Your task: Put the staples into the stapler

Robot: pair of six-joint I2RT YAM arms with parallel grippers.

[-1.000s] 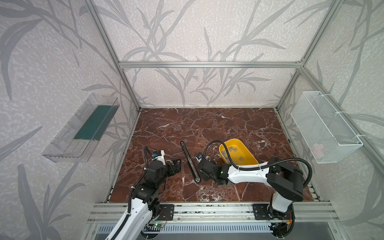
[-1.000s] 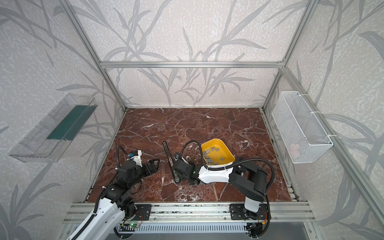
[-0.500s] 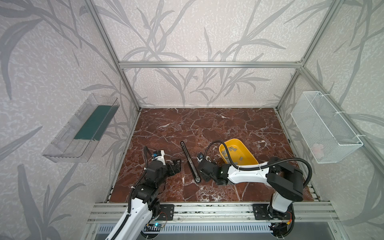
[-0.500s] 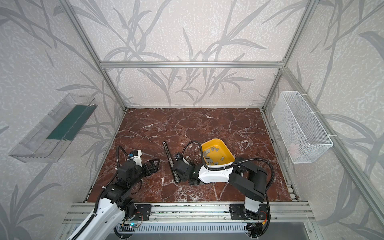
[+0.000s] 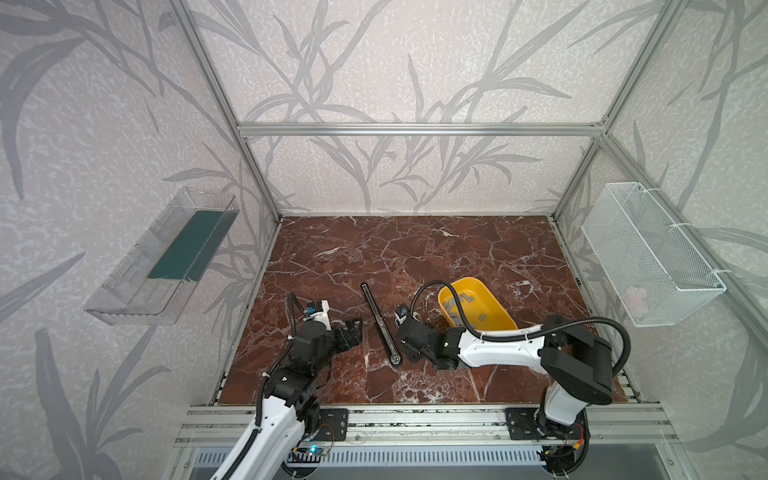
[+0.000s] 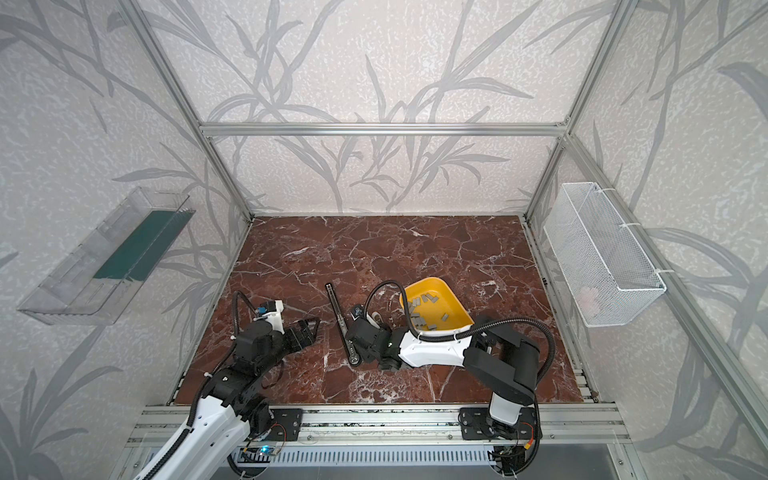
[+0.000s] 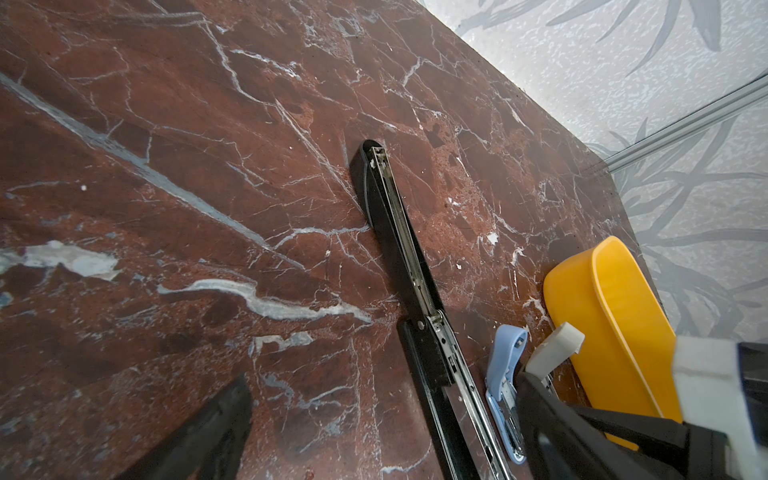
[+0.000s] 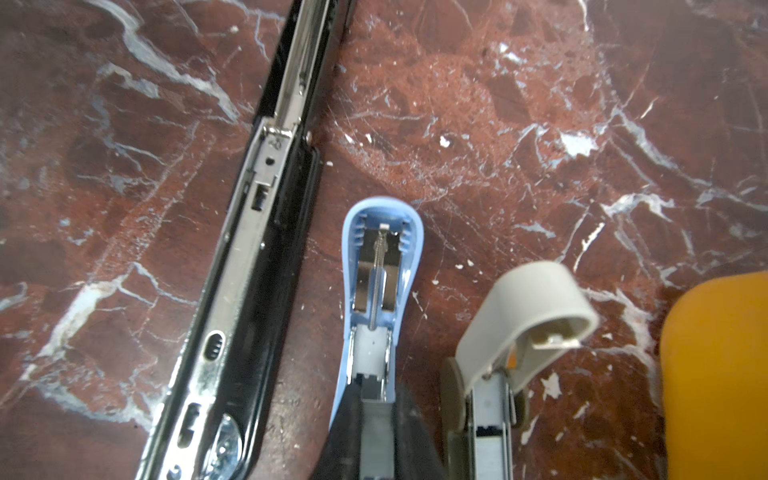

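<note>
Red-brown marble table (image 5: pixel 415 249) is filling the floor of this leaf-papered booth, and all the action is sitting near the front edge. The left gripper (image 5: pixel 354 331) is hovering just over the marble with its jaws spread wide, holding nothing, a little to the left of the black stapler (image 5: pixel 380 322). That one is lying folded out flat in a long line, its metal channel facing up. Over on the other side of it, the right gripper (image 8: pixel 376 419) is clamping its jaws narrow around a grey strip of staples over the blue stapler (image 8: pixel 374 291), whose lid is lying thrown open with the spring showing. Just beside it the grey stapler (image 8: pixel 536 316) is sitting with its lid tilted up. And the other staples (image 6: pixel 430 297)? They are lying scattered inside the yellow tray (image 5: pixel 494 299), which is resting on the marble right behind the right arm, near the grey stapler and well apart from the left gripper.
</note>
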